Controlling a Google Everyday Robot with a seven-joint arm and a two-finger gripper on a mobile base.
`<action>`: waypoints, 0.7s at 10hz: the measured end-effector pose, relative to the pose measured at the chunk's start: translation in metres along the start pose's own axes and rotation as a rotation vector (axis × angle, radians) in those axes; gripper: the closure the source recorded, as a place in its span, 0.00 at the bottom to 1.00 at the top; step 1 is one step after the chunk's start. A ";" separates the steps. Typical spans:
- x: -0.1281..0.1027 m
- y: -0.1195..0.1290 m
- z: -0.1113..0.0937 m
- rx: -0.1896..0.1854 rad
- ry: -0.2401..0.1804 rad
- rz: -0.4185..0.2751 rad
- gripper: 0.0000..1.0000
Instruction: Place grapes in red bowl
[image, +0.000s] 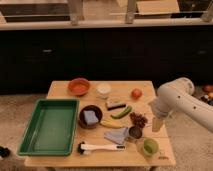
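Wooden table (120, 89): holds everything, spreads left of gripper (158, 123) in view.
Green tray (47, 125): far end of table, well apart from gripper.
White arm (182, 97): bends in from right.
Red bowl (78, 86): back of table, far from gripper, past grapes (138, 119).
Gripper: hangs by table's right edge, jaws open, holds nothing.
Grapes: on table, just beside gripper, toward table middle; roundish bunch, no clear long side.
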 end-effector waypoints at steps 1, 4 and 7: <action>0.000 -0.001 0.001 0.001 -0.010 -0.001 0.20; -0.013 -0.002 0.020 0.000 -0.031 -0.005 0.20; -0.016 -0.005 0.031 0.005 -0.044 -0.006 0.20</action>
